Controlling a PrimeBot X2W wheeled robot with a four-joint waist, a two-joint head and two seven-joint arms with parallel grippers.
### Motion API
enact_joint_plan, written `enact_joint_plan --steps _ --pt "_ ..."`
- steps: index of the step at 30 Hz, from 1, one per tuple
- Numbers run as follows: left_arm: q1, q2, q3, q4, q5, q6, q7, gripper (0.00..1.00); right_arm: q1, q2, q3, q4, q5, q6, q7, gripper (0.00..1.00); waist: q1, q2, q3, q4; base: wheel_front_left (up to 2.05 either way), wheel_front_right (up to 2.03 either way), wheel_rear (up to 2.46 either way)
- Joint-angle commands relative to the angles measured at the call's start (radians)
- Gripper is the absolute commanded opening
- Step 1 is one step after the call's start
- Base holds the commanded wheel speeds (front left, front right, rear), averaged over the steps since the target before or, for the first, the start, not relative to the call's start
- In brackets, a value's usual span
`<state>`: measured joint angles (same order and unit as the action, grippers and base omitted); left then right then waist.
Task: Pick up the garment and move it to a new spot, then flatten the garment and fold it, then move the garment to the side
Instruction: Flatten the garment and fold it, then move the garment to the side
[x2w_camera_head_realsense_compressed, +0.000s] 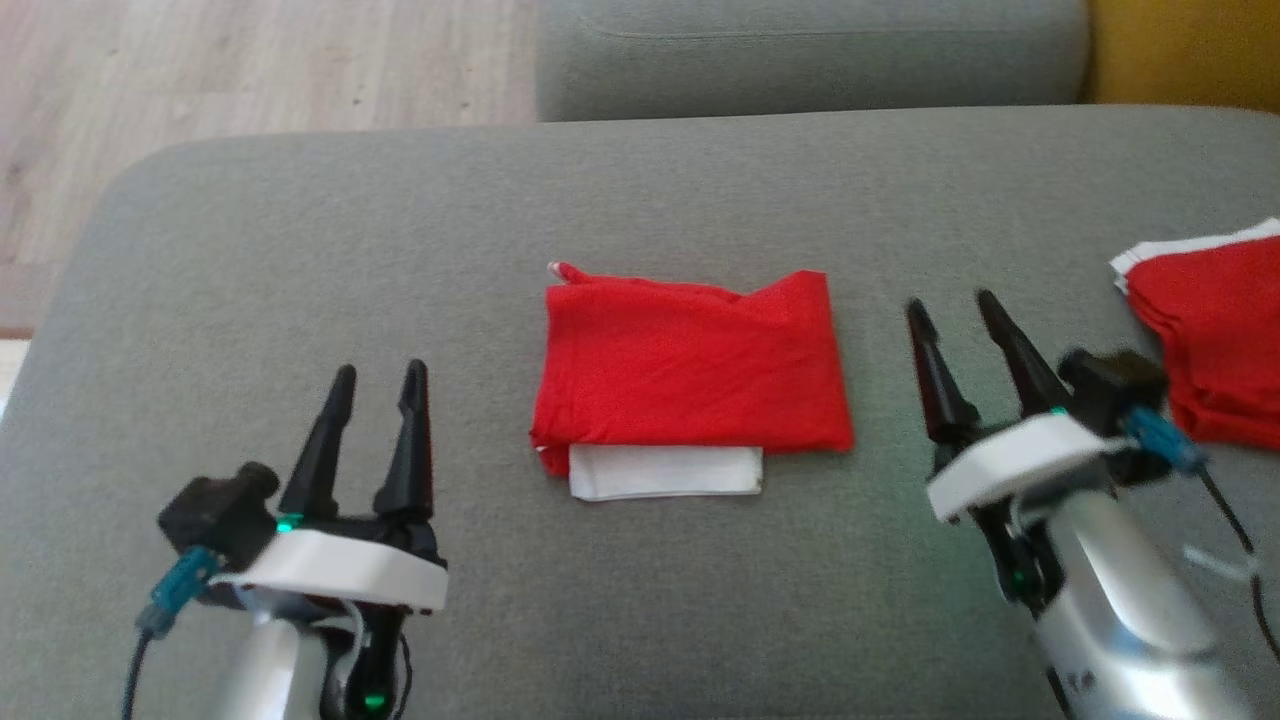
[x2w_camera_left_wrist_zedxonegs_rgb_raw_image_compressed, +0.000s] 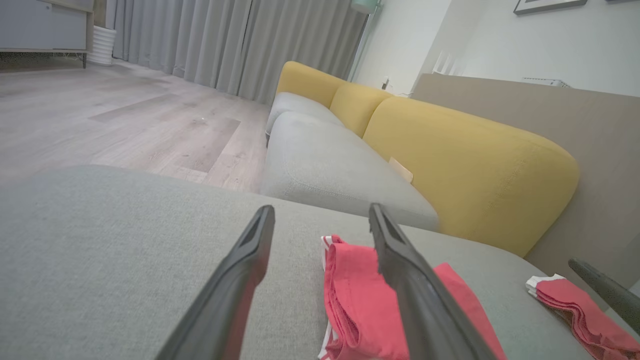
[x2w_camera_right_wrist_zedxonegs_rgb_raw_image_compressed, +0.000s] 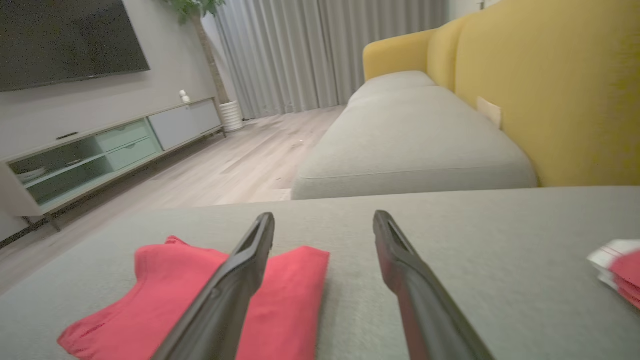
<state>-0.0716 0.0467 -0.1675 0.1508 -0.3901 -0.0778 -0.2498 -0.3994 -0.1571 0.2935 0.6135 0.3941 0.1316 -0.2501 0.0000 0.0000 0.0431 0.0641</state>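
Grey sofa seat (x2w_camera_head_realsense_compressed: 300, 250) lying broad; yellow backrests (x2w_camera_left_wrist_zedxonegs_rgb_raw_image_compressed: 470, 165) standing behind; curtains (x2w_camera_right_wrist_zedxonegs_rgb_raw_image_compressed: 300, 50) hanging; television (x2w_camera_right_wrist_zedxonegs_rgb_raw_image_compressed: 65, 40) hanging above low cabinet (x2w_camera_right_wrist_zedxonegs_rgb_raw_image_compressed: 100, 150); folded red stack (x2w_camera_head_realsense_compressed: 1215, 330) sitting at right.

The garment (x2w_camera_head_realsense_compressed: 690, 370) lies at the centre of the head view on a seat cushion (x2w_camera_head_realsense_compressed: 300, 250) that spans the frame. The left gripper (x2w_camera_head_realsense_compressed: 380, 368) is at the lower left of the garment and the right gripper (x2w_camera_head_realsense_compressed: 950, 300) is to its right, both apart from it. A pile of cloth (x2w_camera_head_realsense_compressed: 1215, 340) lies on the same cushion at the right edge. Behind it, at the top, is a second cushion (x2w_camera_head_realsense_compressed: 800, 60), with floor (x2w_camera_head_realsense_compressed: 250, 60) at the upper left.
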Motion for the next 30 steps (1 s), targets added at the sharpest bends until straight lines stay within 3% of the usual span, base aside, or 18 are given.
enact_joint_plan --steps 1,7,12,30 --pt "-0.044 0.004 0.044 -0.042 -0.001 0.008 -0.012 1.00 -0.002 0.013 -0.003 -0.049 -0.021 -0.001 -0.011 1.00 0.0000 0.0000 0.001 -0.018 0.00 0.00 0.00" --pt "-0.038 0.004 0.061 -0.071 0.018 0.013 -0.012 1.00 0.110 0.065 -0.142 -0.189 -0.144 -0.001 -0.011 1.00 0.0000 0.0000 -0.002 -0.060 0.00 0.00 0.00" --pt "-0.023 0.004 0.063 -0.074 0.035 0.014 -0.012 1.00 0.182 0.096 -0.190 -0.270 -0.190 -0.001 -0.012 1.00 0.0000 0.0000 -0.006 -0.082 0.00 0.00 0.00" --pt "-0.006 0.004 0.048 -0.094 0.061 0.021 -0.012 1.00 0.232 0.107 -0.190 -0.313 -0.179 -0.001 -0.012 1.00 0.0000 0.0000 0.010 -0.085 0.00 0.00 0.00"
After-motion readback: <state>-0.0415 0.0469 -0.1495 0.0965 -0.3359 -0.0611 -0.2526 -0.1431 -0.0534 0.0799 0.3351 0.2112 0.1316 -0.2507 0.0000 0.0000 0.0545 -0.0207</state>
